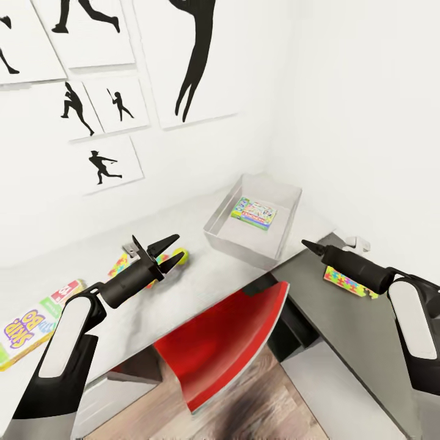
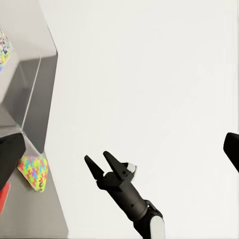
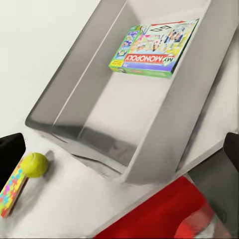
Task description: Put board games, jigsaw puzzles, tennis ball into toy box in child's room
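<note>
Toy box, a shallow grey tray with sloping walls and a smooth, dull metallic look, sits on the pale tabletop near the corner of the white walls. One flat Monopoly board game already lies inside it, glossy and brightly printed.

Left gripper hovers above the tabletop with its pointed black jaws spread, holding nothing. Just beyond it sit the tennis ball, a small fuzzy yellow-green sphere, and a jigsaw puzzle, a thin box with a multicoloured piece pattern; the two lie just beside each other. Right gripper hangs over a darker grey surface with jaws that look spread wide and empty. A second jigsaw puzzle lies just beneath its arm. A Skip-Bo board game rests at the tabletop's far left, near the edge.

Likely risks: the round ball could roll away if the jaws nudge it off-centre, possibly off the tabletop. The thin, flat boxes offer little edge to pinch and may slide. A red chair stands close below the arms.
</note>
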